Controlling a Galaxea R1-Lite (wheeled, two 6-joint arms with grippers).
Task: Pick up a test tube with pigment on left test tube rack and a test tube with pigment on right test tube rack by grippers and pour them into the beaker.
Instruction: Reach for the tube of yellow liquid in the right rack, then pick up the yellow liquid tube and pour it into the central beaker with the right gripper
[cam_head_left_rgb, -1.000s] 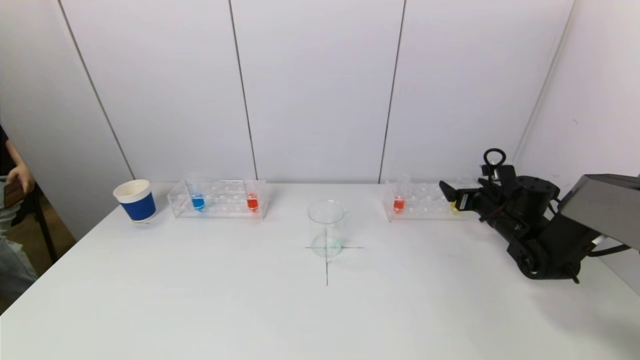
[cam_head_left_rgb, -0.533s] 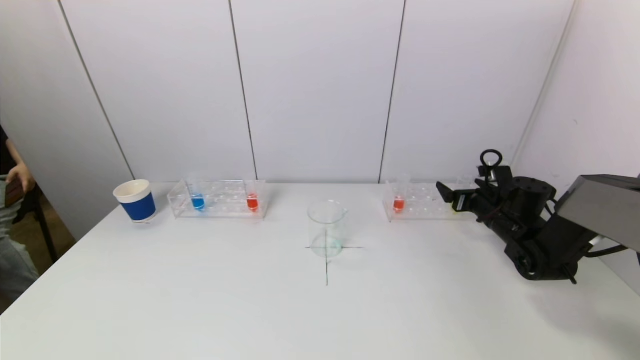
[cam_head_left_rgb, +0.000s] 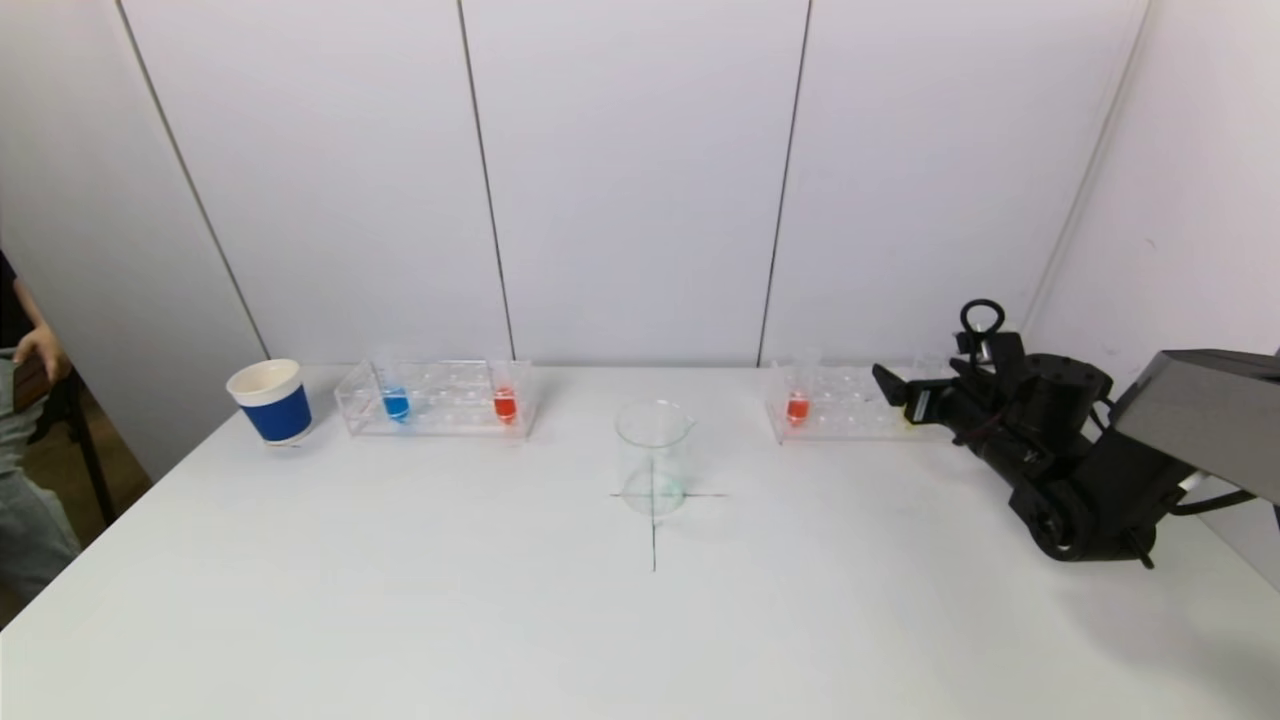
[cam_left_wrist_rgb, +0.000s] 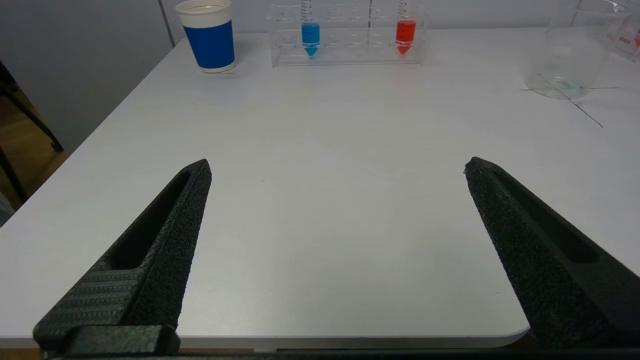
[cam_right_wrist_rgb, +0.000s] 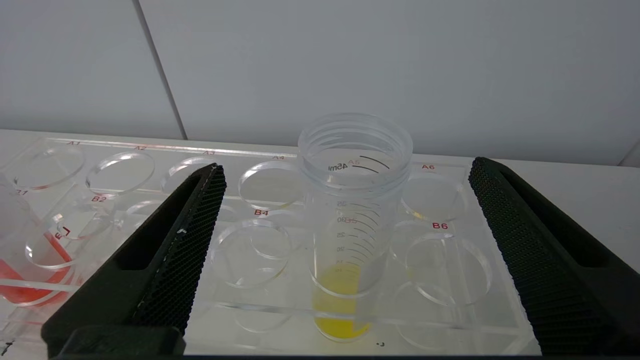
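right gripper (cam_right_wrist_rgb: 345, 170) spread wide, nothing held; the yellow-pigment tube (cam_right_wrist_rgb: 350, 235) stands upright in the gap between its fingers (cam_right_wrist_rgb: 170, 250), untouched on either side, seated in a front-row hole of the right rack (cam_right_wrist_rgb: 450, 280) (hole labels a6 and b6 just beside it). an orange-pigment tube (cam_right_wrist_rgb: 30, 270) shows at the lower left of that wrist frame, in the same rack. in the head view the right gripper (cam_head_left_rgb: 905, 400) sits at middle right, its tip at the rack's right end, the orange tube (cam_head_left_rgb: 797, 400) at the rack's left end. beaker (cam_head_left_rgb: 654, 456) centre frame, on a drawn cross on the white table (cam_head_left_rgb: 400, 600), well apart from both racks. left rack (cam_head_left_rgb: 438, 398) upper left of centre, holding a blue tube (cam_head_left_rgb: 396, 396) and a red tube (cam_head_left_rgb: 505, 398), both upright. blue paper cup (cam_head_left_rgb: 271, 401) just left of that rack. left gripper (cam_left_wrist_rgb: 337, 170) also released, empty, raised above the table's near edge, well short of the left rack; it does not appear in the head view.
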